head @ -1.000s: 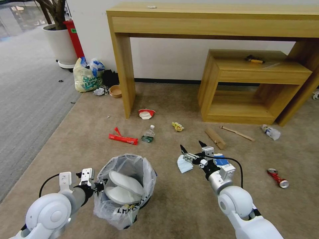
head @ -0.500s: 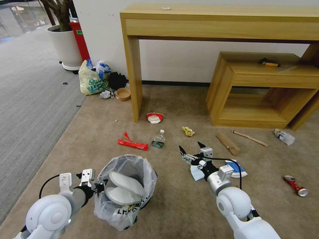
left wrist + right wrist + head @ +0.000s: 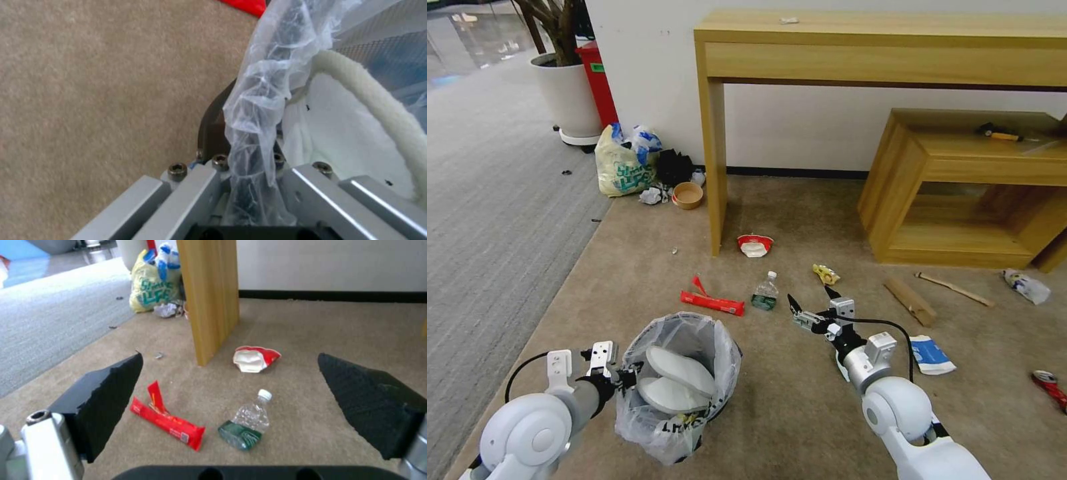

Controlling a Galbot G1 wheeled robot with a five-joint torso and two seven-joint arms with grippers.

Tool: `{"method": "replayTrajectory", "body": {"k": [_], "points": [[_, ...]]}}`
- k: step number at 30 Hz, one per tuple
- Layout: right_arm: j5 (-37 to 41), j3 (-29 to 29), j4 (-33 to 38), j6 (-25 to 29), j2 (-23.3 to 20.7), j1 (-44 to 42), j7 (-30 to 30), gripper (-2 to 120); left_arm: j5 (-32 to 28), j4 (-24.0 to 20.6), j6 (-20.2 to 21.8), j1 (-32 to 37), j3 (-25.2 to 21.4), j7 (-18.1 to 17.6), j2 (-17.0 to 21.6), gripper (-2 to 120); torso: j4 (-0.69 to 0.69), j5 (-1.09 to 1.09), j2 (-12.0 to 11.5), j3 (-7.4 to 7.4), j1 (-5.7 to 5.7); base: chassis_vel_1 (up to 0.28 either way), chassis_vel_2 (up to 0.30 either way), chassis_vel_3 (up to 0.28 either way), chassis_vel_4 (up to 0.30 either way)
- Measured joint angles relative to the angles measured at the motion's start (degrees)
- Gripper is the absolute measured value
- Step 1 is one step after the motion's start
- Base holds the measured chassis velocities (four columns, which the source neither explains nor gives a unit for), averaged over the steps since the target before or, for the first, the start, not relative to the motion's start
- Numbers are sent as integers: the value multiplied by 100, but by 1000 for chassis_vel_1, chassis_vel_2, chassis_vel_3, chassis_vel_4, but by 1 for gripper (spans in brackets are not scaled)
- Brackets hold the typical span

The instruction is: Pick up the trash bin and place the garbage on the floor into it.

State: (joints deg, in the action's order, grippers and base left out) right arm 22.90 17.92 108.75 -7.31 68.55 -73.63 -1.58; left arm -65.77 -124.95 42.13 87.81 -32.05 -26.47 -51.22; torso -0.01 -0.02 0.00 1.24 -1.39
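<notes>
Red wrapper [image 3: 712,303] on beige floor [image 3: 800,413]; white slippers [image 3: 677,380] in clear-lined trash bin [image 3: 677,393].

**Litter count around the trash bin**

One trash bin [image 3: 679,387] holds two white slippers [image 3: 679,370]. Beyond it on the floor [image 3: 627,280] lie one red wrapper [image 3: 712,303], two plastic bottles [image 3: 766,293], one red-and-white cup [image 3: 755,245], one yellow scrap [image 3: 826,273], one cardboard piece [image 3: 910,301], one wooden stick [image 3: 954,289], one carton [image 3: 931,354] and one red can [image 3: 1051,387].

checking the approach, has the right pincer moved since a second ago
Yes: the right pincer has shifted left, away from the blue carton, toward the plastic bottle.
</notes>
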Motion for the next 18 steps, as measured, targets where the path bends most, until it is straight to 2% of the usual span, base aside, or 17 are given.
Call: {"method": "replayTrajectory", "body": {"k": [18], "points": [[9,-7,-86,-31,-13,27,22,100,39,3,0,-6,-14,72,-35,0,-1,-1,0,0,0,-60,129,52,-135]]}}
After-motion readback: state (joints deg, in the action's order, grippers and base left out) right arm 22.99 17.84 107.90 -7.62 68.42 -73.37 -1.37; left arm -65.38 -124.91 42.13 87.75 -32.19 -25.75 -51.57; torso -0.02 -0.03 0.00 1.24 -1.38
